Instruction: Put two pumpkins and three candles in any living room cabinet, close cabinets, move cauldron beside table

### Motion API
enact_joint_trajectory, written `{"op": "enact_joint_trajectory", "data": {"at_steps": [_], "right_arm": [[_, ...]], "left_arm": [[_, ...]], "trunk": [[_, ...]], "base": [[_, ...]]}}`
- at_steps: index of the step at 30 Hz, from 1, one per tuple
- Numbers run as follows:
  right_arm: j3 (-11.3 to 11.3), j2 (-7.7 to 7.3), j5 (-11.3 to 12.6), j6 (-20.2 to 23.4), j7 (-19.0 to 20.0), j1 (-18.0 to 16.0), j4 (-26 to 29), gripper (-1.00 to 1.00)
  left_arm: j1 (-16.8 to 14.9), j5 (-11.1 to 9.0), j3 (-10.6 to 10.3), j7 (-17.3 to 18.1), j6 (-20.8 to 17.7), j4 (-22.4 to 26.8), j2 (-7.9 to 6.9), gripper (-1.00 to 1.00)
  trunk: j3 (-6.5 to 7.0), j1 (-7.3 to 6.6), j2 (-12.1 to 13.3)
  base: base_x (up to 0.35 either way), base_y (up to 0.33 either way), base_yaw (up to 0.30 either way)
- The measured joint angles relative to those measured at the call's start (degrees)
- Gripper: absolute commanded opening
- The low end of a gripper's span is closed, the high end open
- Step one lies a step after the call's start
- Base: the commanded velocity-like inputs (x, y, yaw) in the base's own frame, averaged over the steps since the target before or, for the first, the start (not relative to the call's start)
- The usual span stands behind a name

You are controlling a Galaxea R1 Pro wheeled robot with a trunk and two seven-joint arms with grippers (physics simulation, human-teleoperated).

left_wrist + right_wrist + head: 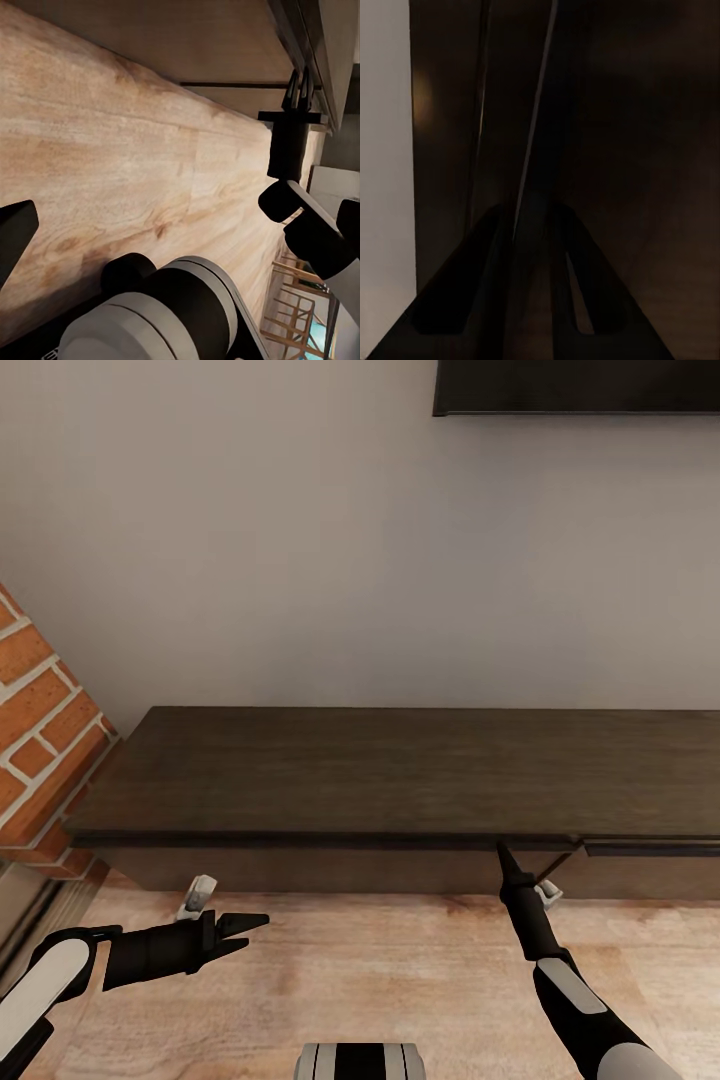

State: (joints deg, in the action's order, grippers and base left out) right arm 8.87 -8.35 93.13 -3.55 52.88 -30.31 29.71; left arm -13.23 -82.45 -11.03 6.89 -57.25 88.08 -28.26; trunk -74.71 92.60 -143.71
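Right hand (503,852) partly closed, tips at the cabinet (400,780) top's near edge, beside a slightly protruding drawer front (650,849). Left hand (245,932) spread, low over open wood floor (400,980). Left wrist view shows right fingers (298,88) under the overhang.

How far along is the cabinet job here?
Done: nothing these views can confirm; pumpkins, candles and cauldron are not seen. In hand: the right pincer, fingers a little apart, is at the dark-brown cabinet's front edge, where a drawer front sits slightly proud. The left pincer hangs open over the wood floor. Left: apparently everything else.
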Motion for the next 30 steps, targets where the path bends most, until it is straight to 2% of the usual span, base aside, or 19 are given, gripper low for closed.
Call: {"op": "enact_joint_trajectory", "data": {"at_steps": [14,30], "right_arm": [[-0.05,0.05,0.02,-0.04,0.02,-0.01,-0.02,-1.0],[-0.02,0.09,-0.13,-0.1,-0.16,-0.02,0.06,-1.0]], "left_arm": [[-0.01,-0.01,0.0,0.0,0.0,0.0,0.0,1.0],[0.0,0.0,-0.09,0.0,0.0,-0.01,0.0,1.0]], "trunk": [[0.0,0.01,0.0],[0.0,0.03,0.0]], "base": [[-0.013,0.0,0.0],[-0.229,0.0,0.0]]}}
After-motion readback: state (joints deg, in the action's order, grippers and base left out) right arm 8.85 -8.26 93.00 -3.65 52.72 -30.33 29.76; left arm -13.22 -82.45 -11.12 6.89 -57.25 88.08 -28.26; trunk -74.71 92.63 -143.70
